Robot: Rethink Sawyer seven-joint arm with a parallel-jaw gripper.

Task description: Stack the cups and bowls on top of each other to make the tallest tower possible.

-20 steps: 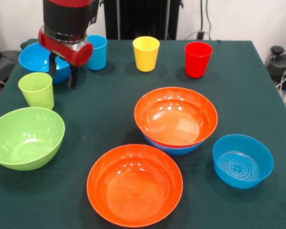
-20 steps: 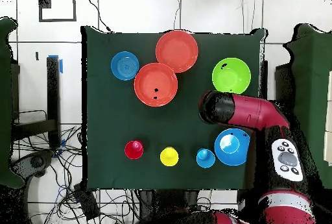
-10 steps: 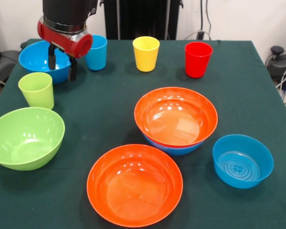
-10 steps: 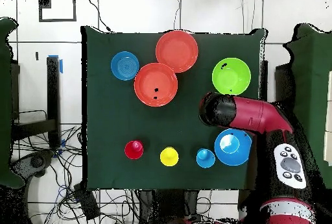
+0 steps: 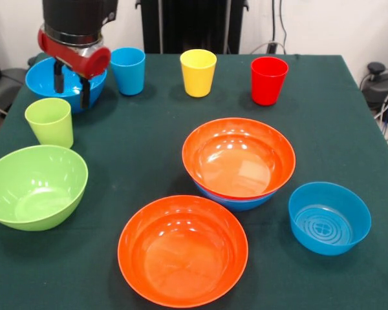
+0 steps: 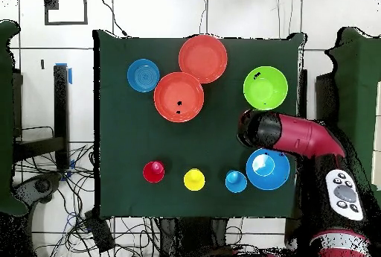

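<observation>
The tower is barely begun: the only stacking visible is one orange bowl [image 5: 238, 157] nested in a blue bowl [image 5: 236, 199] whose rim peeps out beneath it, well away from the fingers [image 5: 71, 84] toward the middle of the table [image 5: 336, 116]. Everything else sits singly on the cloth. The fingers hang empty and apart, two dark prongs with open space between them, poised above the cloth in front of a deep blue bowl [image 5: 42, 77] that lies behind them. The lime green cup [image 5: 50, 121] stands just below and slightly to the side of the fingers, untouched, and the lime green bowl [image 5: 33, 186] lies further on beyond that cup. The blue cup [image 5: 128, 70] is just beside the fingers on the other side, with the yellow cup [image 5: 198, 72] and red cup [image 5: 268, 80] further along the same row. The second orange bowl [image 5: 182, 250] and the small straight-sided blue bowl [image 5: 328, 217] are farthest from the fingers. By my judgement, nearly all the work remains: four cups and four loose bowls are not yet on the stack.
</observation>
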